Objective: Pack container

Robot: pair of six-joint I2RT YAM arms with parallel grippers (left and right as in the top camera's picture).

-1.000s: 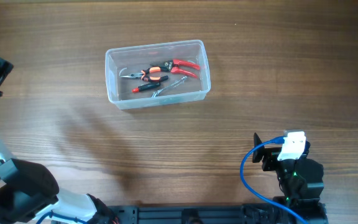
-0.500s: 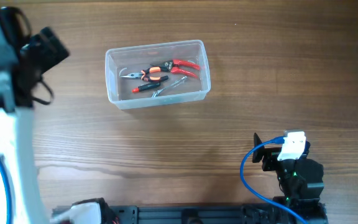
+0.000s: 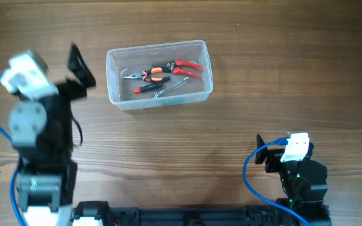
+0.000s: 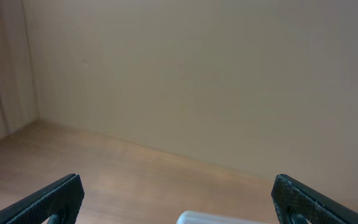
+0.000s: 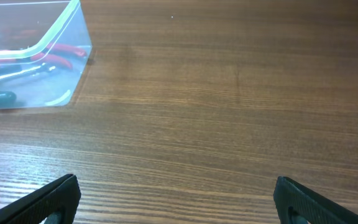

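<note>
Since a second ago our left arm has swung in from the left edge of the table (image 3: 275, 81). Our left gripper (image 3: 79, 70) now stands just left of the container (image 3: 162, 100), apart from it. The right arm has not stirred.

The container sits just beyond centre, with red-handled cutters (image 3: 186, 65), orange-handled pliers (image 3: 151, 75) and a dark screwdriver (image 3: 146, 89) lying in it.

We judge the clear tub light and its thin walls springy and slick, so a squeeze across the body would likely bow it or slip. The thicker rim looks the stiffest place, so we would pinch one wall at the rim, on the short left end. The loose tools may slide if it tips.

The left gripper's jaws are spread wide, holding nothing and touching nothing. Its wrist view shows only far table, wall and a bit of the container's rim. Our right gripper (image 5: 176, 183) is just as wide and empty, low over bare wood at the near right, well apart from the container.
</note>
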